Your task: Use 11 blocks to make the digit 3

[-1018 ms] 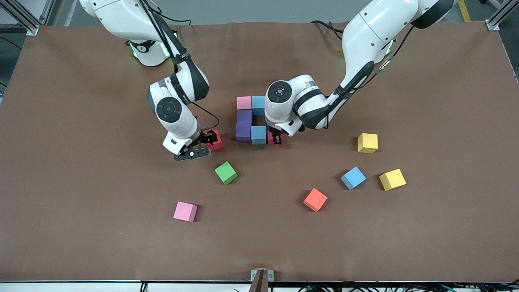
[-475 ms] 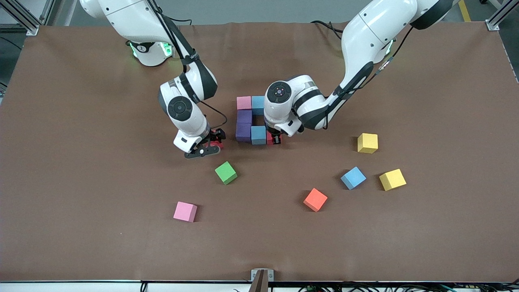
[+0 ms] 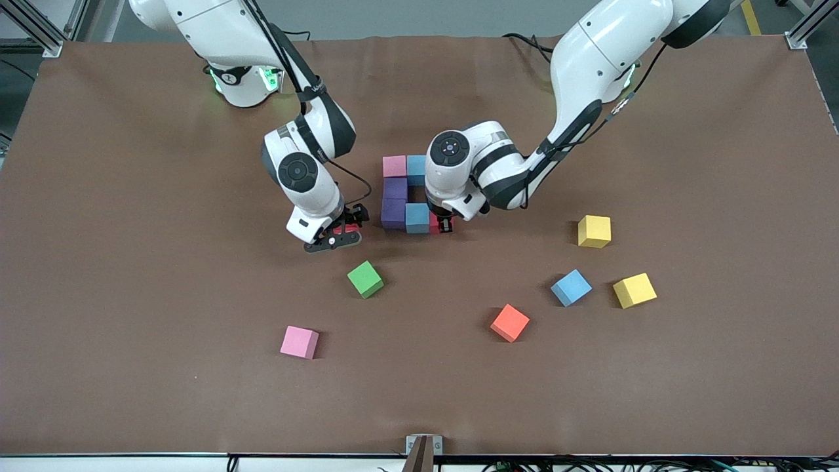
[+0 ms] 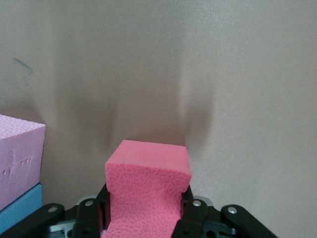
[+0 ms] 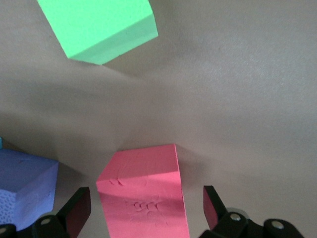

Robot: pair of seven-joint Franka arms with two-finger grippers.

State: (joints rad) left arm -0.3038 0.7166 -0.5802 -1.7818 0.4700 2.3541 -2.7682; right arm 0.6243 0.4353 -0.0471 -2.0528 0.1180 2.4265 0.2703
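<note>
Fingers of the left gripper [image 3: 446,225] are pinched on a red cube [image 4: 147,191], the foam dented between the pads, at the open end of the digit 3 [image 3: 406,194]'s middle bar, just beside a light blue cube [image 3: 417,218] on the side toward the left arm's end of the worktop [image 3: 131,367]. In the left wrist view this cube sits low against the worktop, so placing it looks nearly finished, though I cannot tell whether it bears on the surface.

Fingers of the right gripper [image 3: 338,231] stand wide, straddling a second red cube [image 5: 143,191] without visibly touching it; that cube lies just beside the figure's purple cube [image 3: 393,214], toward the right arm's end.

Built so far, as far as the front view shows: a pink cube [image 3: 394,166] and a light blue cube [image 3: 417,170] in the bar nearest the bases, two purple cubes down the spine, then the light blue one and the held red one. That makes six visible. My judgement is that the task is about half done.

Loose on the worktop, well apart from both sets of fingers, are a green cube [image 3: 365,279], a pink cube [image 3: 299,342], an orange cube [image 3: 510,322] and a light blue cube [image 3: 571,288]. Two yellow cubes [image 3: 594,231] are no part of the figure.

The left arm's wrist covers the end of the first bar, so whether a third cube sits there cannot be told. In the front view both red cubes show only as slivers under the grippers.
</note>
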